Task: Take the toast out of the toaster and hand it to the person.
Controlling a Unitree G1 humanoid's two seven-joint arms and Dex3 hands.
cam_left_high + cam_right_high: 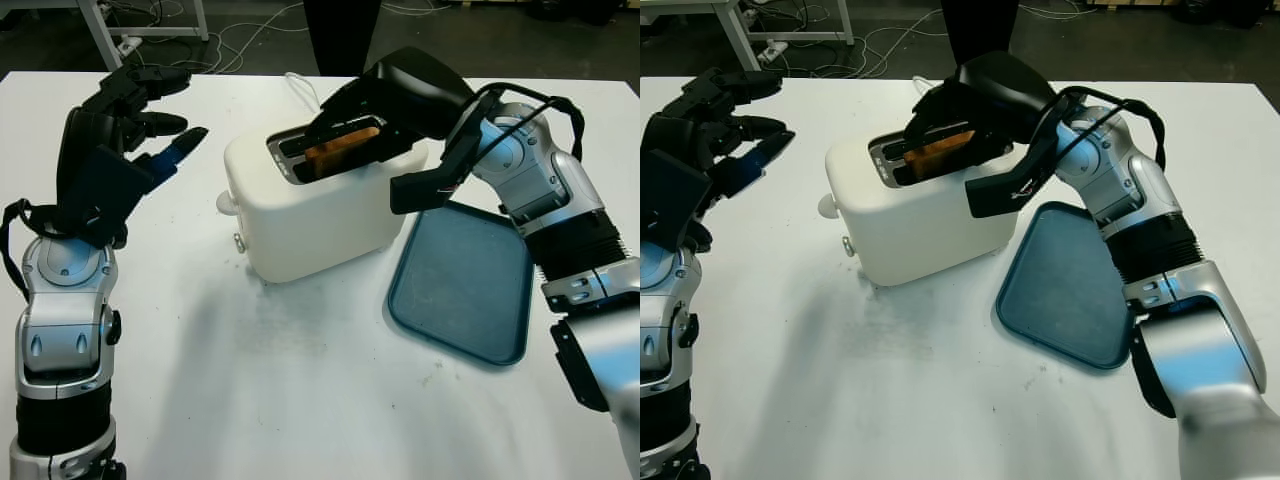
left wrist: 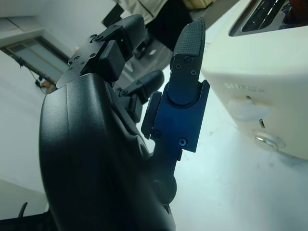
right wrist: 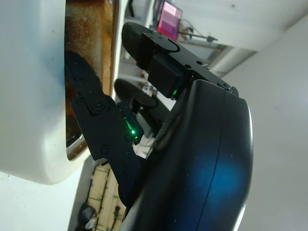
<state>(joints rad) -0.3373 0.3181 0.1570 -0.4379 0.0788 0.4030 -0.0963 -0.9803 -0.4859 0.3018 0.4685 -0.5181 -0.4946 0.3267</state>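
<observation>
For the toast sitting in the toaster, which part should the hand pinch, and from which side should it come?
Pinch the toast by its exposed top edge, coming from above. It stands on edge in the slot of the toaster, so only that edge is free and the slot walls block its faces lower down. The right hand is already over the slot, one finger reaching in beside the slice.

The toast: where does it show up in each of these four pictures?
Left eye: toast upper middle, in the slot.
Right eye: toast upper middle.
Left wrist: a brown sliver at the corner, likely toast.
Right wrist: toast beside the right hand's finger.
Shared landmark: white toaster.
</observation>
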